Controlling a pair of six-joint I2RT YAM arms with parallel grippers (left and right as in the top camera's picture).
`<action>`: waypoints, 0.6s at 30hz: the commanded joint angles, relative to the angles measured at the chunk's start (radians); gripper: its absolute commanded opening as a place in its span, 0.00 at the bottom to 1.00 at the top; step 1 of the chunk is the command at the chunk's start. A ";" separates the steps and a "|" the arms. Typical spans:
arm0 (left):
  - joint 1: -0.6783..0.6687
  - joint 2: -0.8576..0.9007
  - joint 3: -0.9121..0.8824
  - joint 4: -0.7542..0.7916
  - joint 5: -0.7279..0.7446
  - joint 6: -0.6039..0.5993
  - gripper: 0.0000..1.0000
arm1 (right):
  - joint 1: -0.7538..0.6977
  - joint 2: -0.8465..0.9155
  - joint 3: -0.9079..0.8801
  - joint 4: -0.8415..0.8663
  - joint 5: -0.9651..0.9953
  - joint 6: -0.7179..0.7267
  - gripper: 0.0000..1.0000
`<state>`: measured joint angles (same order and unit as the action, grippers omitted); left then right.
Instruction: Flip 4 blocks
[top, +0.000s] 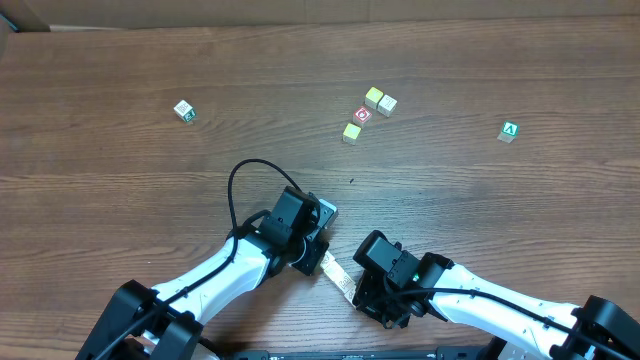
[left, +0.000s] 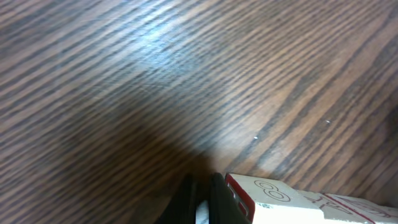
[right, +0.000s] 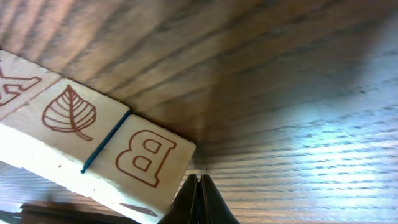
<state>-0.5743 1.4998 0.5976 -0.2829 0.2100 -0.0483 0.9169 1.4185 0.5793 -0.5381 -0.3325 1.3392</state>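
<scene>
Your left gripper (left: 202, 202) was closed, fingers pressed together with nothing between them, low over the table (left: 124, 74). Just beside it, on its right in the left wrist view, lay one end of a block row (left: 280, 199). That end cube was red-edged with a figure-eight mark.

Your right gripper (right: 198, 198) was likewise closed and empty. Its tips sat right next to the other end of the same row, by the cube printed with a B. A leaf cube came next, then an X cut off by the frame edge. You could not tell whether the tips touched the B cube. From overhead, the row lay between the two grippers, near the arms' side of the table.

The four blocks to flip sat on the far half, well apart from both grippers. The lone block (top: 183, 111) was off to the left. Near the middle, the back block (top: 374, 97) and the cream block (top: 387, 104) sat side by side, seemingly touching. The yellow block (top: 351, 132) lay a little nearer the arms. The red cube (top: 363, 116) sat between the yellow block and that pair. The A cube (top: 509, 131) stood alone, far right.
</scene>
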 joint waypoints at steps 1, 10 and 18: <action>0.018 0.012 -0.011 -0.014 0.071 0.011 0.04 | -0.003 -0.002 0.017 0.048 0.017 -0.003 0.04; 0.049 0.012 -0.011 -0.004 0.072 0.019 0.04 | -0.003 -0.002 0.018 0.077 0.017 -0.003 0.04; 0.049 0.012 -0.011 -0.001 0.072 0.037 0.04 | -0.003 -0.001 0.017 0.056 0.017 0.001 0.04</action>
<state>-0.5217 1.5002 0.5972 -0.2806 0.2321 -0.0441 0.9169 1.4185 0.5793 -0.4931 -0.3325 1.3388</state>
